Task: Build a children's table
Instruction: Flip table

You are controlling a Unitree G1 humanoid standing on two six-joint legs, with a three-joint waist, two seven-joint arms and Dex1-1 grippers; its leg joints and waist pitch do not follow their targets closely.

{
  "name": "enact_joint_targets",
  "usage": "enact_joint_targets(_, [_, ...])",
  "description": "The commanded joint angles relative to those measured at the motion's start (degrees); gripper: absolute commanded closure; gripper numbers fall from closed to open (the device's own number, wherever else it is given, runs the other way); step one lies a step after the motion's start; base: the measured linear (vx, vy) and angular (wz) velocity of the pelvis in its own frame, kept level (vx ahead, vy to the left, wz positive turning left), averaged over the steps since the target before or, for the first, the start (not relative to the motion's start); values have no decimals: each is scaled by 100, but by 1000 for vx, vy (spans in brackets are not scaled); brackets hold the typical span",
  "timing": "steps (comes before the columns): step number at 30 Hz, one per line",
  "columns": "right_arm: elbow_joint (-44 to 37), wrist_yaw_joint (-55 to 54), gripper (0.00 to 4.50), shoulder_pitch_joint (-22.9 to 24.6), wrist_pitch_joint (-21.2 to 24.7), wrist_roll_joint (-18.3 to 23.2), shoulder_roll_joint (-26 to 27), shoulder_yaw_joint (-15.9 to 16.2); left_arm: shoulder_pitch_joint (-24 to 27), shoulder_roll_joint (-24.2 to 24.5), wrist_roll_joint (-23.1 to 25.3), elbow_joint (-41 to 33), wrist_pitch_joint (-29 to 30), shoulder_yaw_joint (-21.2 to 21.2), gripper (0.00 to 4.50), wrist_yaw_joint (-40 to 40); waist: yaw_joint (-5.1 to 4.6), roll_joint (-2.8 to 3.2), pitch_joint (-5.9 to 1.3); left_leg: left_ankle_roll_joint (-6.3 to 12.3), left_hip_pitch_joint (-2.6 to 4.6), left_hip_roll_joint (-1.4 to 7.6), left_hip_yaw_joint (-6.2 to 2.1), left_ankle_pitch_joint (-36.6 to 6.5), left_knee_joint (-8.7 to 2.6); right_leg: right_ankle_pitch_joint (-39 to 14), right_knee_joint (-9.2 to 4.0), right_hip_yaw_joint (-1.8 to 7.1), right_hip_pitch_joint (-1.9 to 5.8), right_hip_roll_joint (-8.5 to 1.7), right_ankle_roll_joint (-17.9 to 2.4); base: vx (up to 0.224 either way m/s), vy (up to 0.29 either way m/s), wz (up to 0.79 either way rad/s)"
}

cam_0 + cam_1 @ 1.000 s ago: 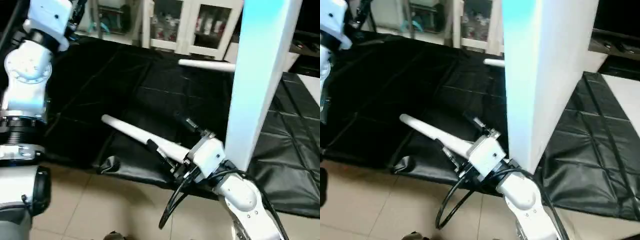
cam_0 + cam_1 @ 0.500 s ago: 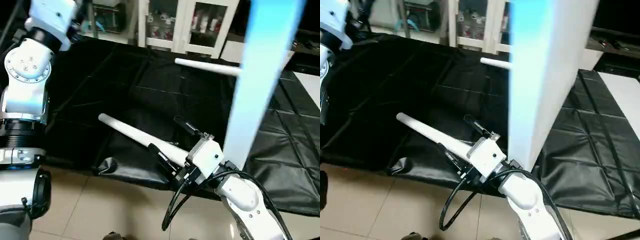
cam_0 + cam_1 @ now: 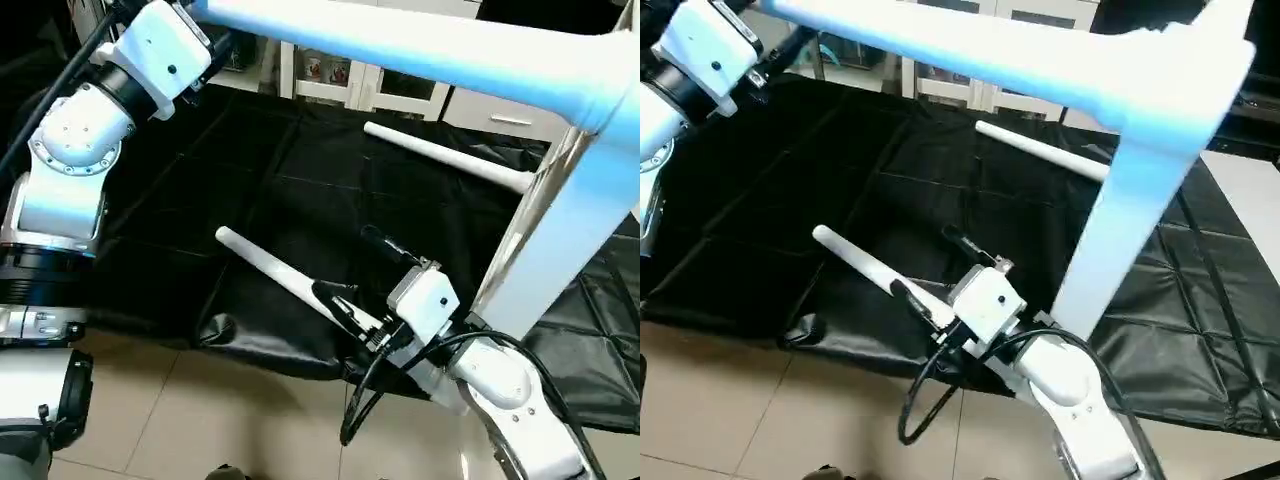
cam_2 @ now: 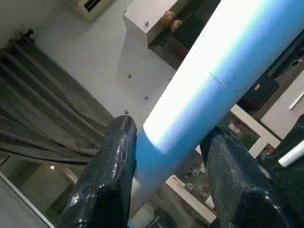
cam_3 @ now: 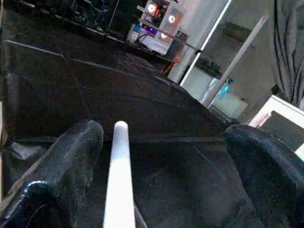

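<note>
Parts of the children's table (image 3: pixel 560 150) loom large across the head views: one white tube runs nearly level along the top, and the edge of the table top, standing on its side, drops steeply from its right-hand end toward the robot's right forearm, with the socket corner where they meet at the upper right. The left gripper (image 4: pixel 164 156), raised high at the upper left, is clamped on the level tube; in its wrist view the two black fingers (image 4: pixel 107 175) press against either side of it.

Below lies a black quilted mat (image 3: pixel 250 180) spread on a pale tiled floor (image 3: pixel 230 410), its near edge rumpled into a fold. Two more legs, attached to the table top, extend over it. The nearer leg (image 3: pixel 285 278) lies slantwise, its rounded tip pointing away to the left, its other end under the right gripper (image 5: pixel 156 156). That gripper stands spread wide: the wrist view shows the leg just beside one finger (image 5: pixel 61 171), with a broad gap to the other, so it is not grasped. The farther leg (image 3: pixel 1040 150) lies well apart, toward the back of the mat, running to the upright table top.

A black cable (image 3: pixel 365 400) loops down from the right wrist over the floor. White cabinets with glass doors (image 3: pixel 340 80) stand behind the mat.
</note>
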Motion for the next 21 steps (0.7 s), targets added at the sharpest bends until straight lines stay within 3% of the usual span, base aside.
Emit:
enact_joint_targets(1, [56,78,0,-75,73,82,-42,-199,34,-91,-205,115,86,-121,220,-312,-17,52,-326,-187,89,3,16,-2056,-493,-1745,-426,75,224,-86,-707,0,0,0])
enact_joint_targets(10, [32,84,0,-62,193,228,90,-89,31,-33,-636,216,-162,-114,150,-864,-13,67,-350,-209,105,3,17,-2069,-498,-1579,-410,75,221,-89,-798,0,0,0])
enact_joint_targets(13, [-98,274,0,23,467,443,105,4,98,60,-733,269,-286,-132,128,-1134,-17,74,-353,-220,101,13,7,-2121,-508,-1567,-402,70,227,-85,-805,0,0,0])
enact_joint_targets(16, [-272,521,0,146,849,807,28,48,209,47,-1336,59,-228,-85,102,-1708,1,81,-356,-233,112,14,10,-2139,-516,-1489,-387,76,234,-92,-875,0,0,0])
enact_joint_targets(19, [-365,723,0,223,1057,1022,-80,89,240,33,-1549,10,-250,9,102,-1810,15,91,-353,-229,120,29,21,-2146,-512,-1392,-383,75,225,-92,-946,0,0,0])
enact_joint_targets(20, [-424,1018,0,235,1271,1345,-246,36,237,-10,-1799,26,-361,181,102,-1866,20,138,-347,-249,117,21,18,-2259,-518,-1510,-400,77,229,-88,-888,0,0,0])
enact_joint_targets(21, [-424,1018,0,235,1271,1345,-246,36,237,-10,-1799,26,-361,181,102,-1866,27,122,-351,-248,123,21,13,-2299,-516,-1559,-399,73,236,-93,-882,0,0,0])
